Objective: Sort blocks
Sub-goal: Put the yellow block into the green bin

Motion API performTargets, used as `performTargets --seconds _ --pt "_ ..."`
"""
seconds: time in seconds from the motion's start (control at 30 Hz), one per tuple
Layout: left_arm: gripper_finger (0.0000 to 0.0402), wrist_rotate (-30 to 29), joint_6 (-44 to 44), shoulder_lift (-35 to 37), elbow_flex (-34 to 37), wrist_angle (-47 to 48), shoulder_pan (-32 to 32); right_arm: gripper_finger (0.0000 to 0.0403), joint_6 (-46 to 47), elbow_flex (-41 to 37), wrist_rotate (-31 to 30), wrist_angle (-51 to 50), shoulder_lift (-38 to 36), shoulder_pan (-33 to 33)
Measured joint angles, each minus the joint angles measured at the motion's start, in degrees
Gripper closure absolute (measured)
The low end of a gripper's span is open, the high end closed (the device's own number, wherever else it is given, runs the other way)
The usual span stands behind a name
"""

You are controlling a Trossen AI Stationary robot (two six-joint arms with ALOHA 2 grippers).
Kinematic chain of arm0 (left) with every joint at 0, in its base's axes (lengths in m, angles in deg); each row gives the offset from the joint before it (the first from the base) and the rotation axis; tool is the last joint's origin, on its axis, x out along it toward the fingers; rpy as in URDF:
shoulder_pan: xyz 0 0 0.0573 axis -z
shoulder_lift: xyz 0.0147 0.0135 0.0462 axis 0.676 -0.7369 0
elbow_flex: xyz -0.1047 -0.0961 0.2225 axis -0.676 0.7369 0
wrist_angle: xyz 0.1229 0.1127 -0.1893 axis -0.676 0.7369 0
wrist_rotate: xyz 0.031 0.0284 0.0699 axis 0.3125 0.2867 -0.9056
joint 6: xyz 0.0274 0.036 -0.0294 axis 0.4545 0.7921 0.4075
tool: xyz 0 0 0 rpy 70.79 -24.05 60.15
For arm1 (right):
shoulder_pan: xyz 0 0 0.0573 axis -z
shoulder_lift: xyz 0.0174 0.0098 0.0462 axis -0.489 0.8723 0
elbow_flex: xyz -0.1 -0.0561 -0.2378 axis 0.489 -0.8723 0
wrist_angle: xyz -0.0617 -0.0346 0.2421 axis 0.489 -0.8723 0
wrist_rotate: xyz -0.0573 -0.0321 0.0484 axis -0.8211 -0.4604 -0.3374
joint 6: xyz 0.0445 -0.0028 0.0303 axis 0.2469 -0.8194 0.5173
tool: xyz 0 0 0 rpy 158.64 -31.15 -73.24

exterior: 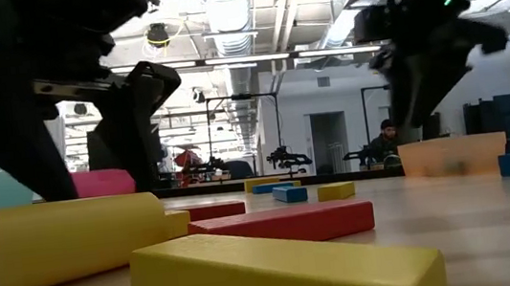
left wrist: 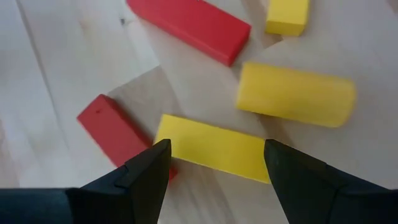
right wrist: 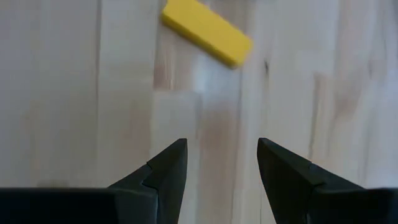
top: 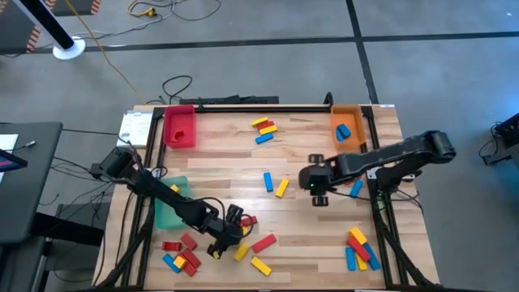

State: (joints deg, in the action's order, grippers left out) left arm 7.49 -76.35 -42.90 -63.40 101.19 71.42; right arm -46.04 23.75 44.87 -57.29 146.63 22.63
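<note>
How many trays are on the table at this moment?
3. The red tray sits at the far left corner, the orange tray at the far right corner, and the green tray on the left side, partly hidden under the left arm.

Three trays stand on the worktop [top: 308,138]: one red tray [top: 179,127] at upper left, one orange tray [top: 347,126] at upper right, one green tray [top: 169,212] at lower left. There are two arms, so two end effectors: the left end effector [top: 225,239] and the right end effector [top: 306,180]. Blocks [top: 268,181]: three or four at top centre, two mid-frame, two blue in the orange tray, five at lower right, about six at lower left, and five around the left end effector.
</note>
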Motion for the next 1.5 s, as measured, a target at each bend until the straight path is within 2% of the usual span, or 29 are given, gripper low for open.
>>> performTargets --seconds 0.2,0.43,0.53,0.73,1.0,1.13,1.37,1.5 --pt "0.015 -0.32 -0.37 0.0 0.0 2.52 -1.69 0.0196 -9.13 0.35 0.69 7.71 8.16 3.84" --pt "0.015 -1.15 -0.47 1.41 0.02 3.03 -4.53 0.0196 -16.22 4.67 5.14 12.47 14.86 7.81" --pt "0.015 -1.5 0.19 3.2 0.04 3.13 -5.74 0.0196 -19.38 7.4 6.14 12.25 16.99 7.99" --pt "0.015 -1.51 2.13 7.01 0.61 3.15 -7.23 0.0196 -24.49 11.55 12.35 10.18 21.87 7.99" --pt "0.015 -1.34 3.98 8.55 0.63 2.85 -8.73 0.0201 -25.33 14.53 14.51 5.8 27.7 9.25" --pt "0.015 -1.31 4.21 8.55 0.66 2.91 -9.18 0.0236 -24.47 14.75 15.1 4.84 28.05 8.99" --pt "0.015 -1.33 5.06 8.52 0.66 2.12 -9.38 0.0358 -23.08 14.44 15.08 4.39 25.5 7.25" --pt "0.015 -3.95 4.99 8.52 0.66 0.27 -9.58 0.0365 -20.94 14.17 15.21 3.33 23.9 6.03"
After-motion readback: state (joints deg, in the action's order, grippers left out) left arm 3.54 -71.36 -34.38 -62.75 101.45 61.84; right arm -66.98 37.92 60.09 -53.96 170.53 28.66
